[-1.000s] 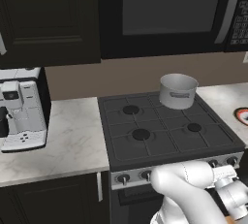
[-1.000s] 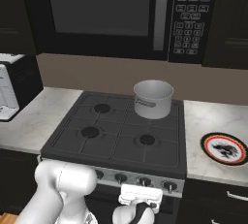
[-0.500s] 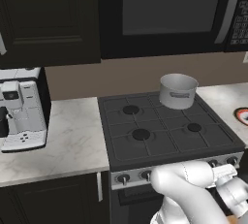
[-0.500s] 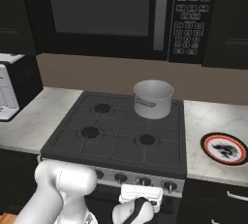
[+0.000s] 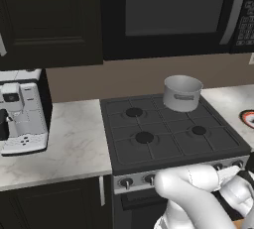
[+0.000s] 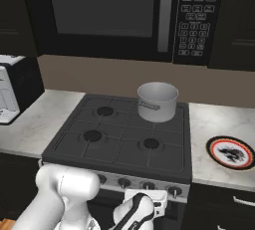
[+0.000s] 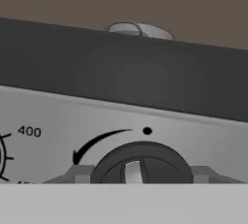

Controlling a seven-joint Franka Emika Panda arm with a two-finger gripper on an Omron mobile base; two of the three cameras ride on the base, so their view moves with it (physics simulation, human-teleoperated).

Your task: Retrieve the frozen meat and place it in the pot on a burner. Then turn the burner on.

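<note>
Nearest, the gripper (image 7: 133, 182) straddles the round black stove knob (image 7: 140, 162), fingers apparently closed on it. Turn it along the black arrow, keeping centred. Beyond the knob, the silver-grey cylindrical metal pot (image 6: 158, 101) sits on the rear-right burner.

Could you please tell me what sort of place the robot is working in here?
A home-style kitchen, rendered: a four-burner gas stove carrying a metal pot, a microwave mounted above it, and marble-look counters.
</note>
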